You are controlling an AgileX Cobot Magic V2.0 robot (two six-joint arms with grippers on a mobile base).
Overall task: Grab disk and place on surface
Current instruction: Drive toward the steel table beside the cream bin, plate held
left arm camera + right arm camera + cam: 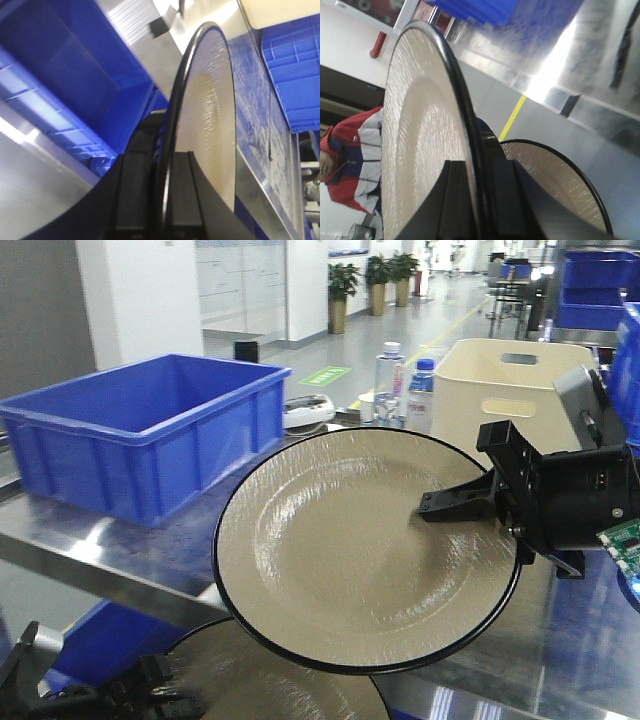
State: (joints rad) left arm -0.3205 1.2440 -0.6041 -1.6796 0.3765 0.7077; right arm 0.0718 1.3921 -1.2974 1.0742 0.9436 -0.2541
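Clamping the rim of a beige, black-edged plate (340,550) at frame centre: right pincer (435,508). Left pincer (162,200), bottom of frame, clamped likewise on a second plate (210,115).

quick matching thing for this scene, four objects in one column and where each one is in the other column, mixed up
Column one
1. upper plate
2. lower plate
3. blue bin
4. cream bin

Column two
a. at the back left
b. gripped at its rim by the left claw
c. at the back right
d. gripped at its rim by the right claw

Pairs: 1-d, 2-b, 3-a, 4-c
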